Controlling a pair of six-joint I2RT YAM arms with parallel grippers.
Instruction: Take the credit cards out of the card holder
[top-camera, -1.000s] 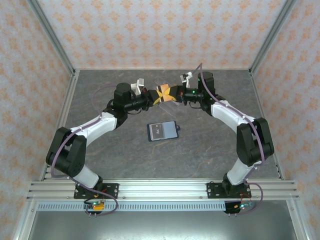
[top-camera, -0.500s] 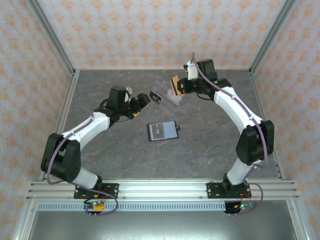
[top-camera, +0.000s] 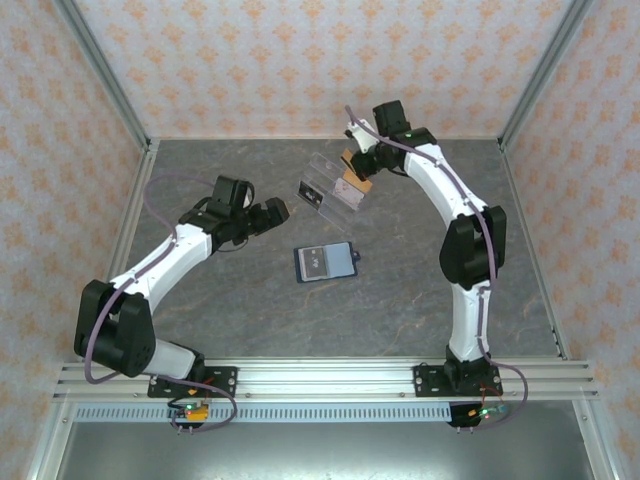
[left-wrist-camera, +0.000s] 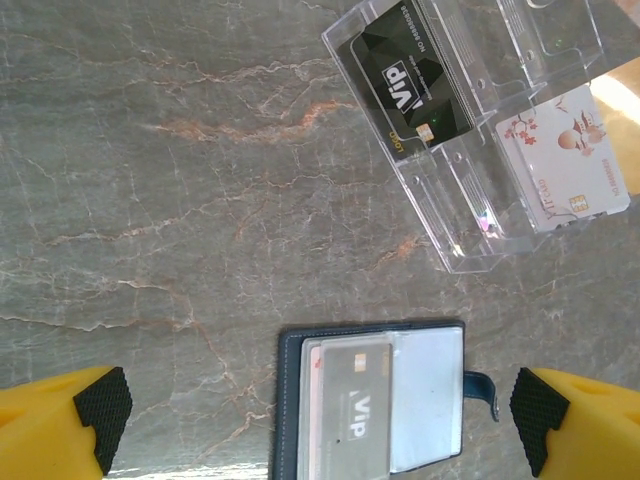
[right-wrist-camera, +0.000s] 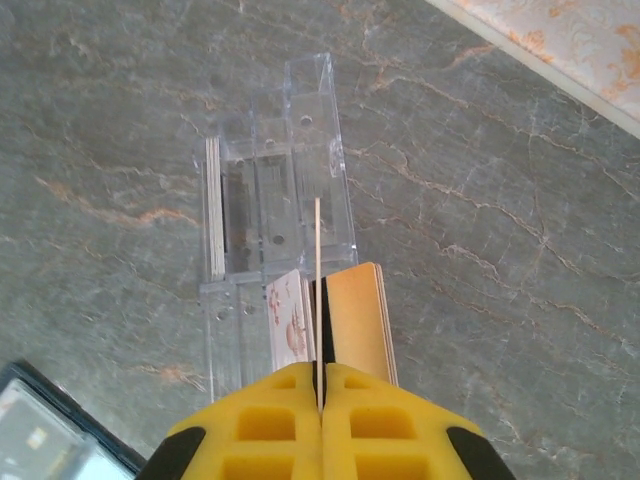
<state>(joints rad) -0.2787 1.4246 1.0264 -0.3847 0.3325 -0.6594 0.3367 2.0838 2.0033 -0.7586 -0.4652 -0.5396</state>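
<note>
Left wrist shows our left gripper (left-wrist-camera: 318, 418) spread wide above the open card holder (left-wrist-camera: 425, 395), flat on the table (left-wrist-camera: 150, 200), a grey credit card (left-wrist-camera: 348, 410) in its pocket (thin, stiff, slick); we'd pinch its exposed edge. Our right gripper (right-wrist-camera: 318, 378) clamps a second card (right-wrist-camera: 318, 250) edge-on.

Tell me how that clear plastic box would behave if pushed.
The clear box looks rigid and thin-walled, so probably light. Lying flat on the smooth table, it would likely slide rather than tip. The black card inside may shift.
</note>
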